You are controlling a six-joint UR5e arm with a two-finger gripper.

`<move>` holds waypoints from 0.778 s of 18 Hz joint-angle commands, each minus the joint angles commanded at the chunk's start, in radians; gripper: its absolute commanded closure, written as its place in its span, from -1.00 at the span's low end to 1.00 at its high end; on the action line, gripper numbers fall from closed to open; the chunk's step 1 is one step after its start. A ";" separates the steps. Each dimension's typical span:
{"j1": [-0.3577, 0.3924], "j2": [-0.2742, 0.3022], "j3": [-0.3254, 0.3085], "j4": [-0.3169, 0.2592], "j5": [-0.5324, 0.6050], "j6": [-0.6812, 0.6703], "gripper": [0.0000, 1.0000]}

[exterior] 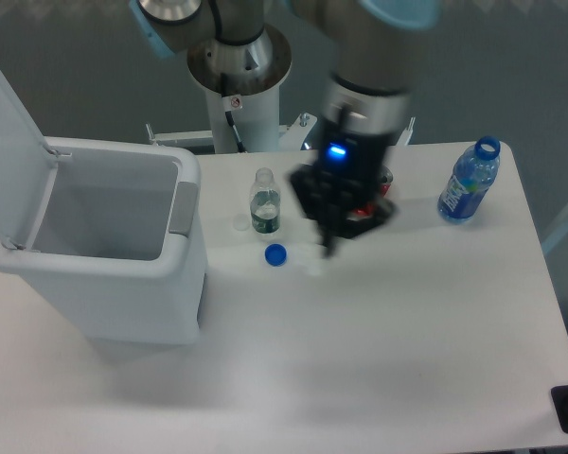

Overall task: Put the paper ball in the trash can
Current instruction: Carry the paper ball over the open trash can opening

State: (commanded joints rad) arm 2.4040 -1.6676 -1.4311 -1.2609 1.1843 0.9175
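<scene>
White table [407, 359]: blue cap [275, 253] and small bottle [264, 201] before trash can [123, 284].

— Where is your arm?

— It reaches in from the top of the view, wrist tilted off straight down, a blue light lit on the black wrist block.

— And your hand [327, 248]?

— It hangs high, fingers pointing down. The picture is motion-blurred there, so you can't tell how the jaws stand — nor whether they hold anything.
</scene>
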 joint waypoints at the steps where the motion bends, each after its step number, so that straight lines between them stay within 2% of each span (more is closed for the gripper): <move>1: -0.032 0.017 -0.017 0.000 -0.006 -0.028 1.00; 6: -0.141 0.092 -0.057 0.000 -0.005 -0.121 1.00; 8: -0.158 0.104 -0.077 0.000 -0.003 -0.120 0.85; 9: -0.164 0.106 -0.091 0.002 -0.003 -0.114 0.63; 10: -0.164 0.104 -0.098 0.005 -0.005 -0.111 0.23; 11: -0.178 0.101 -0.100 0.005 -0.006 -0.112 -0.25; 12: -0.189 0.101 -0.100 0.006 -0.006 -0.114 -0.99; 14: -0.190 0.101 -0.100 0.017 -0.006 -0.121 -1.00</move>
State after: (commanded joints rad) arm 2.2135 -1.5662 -1.5309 -1.2441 1.1781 0.7961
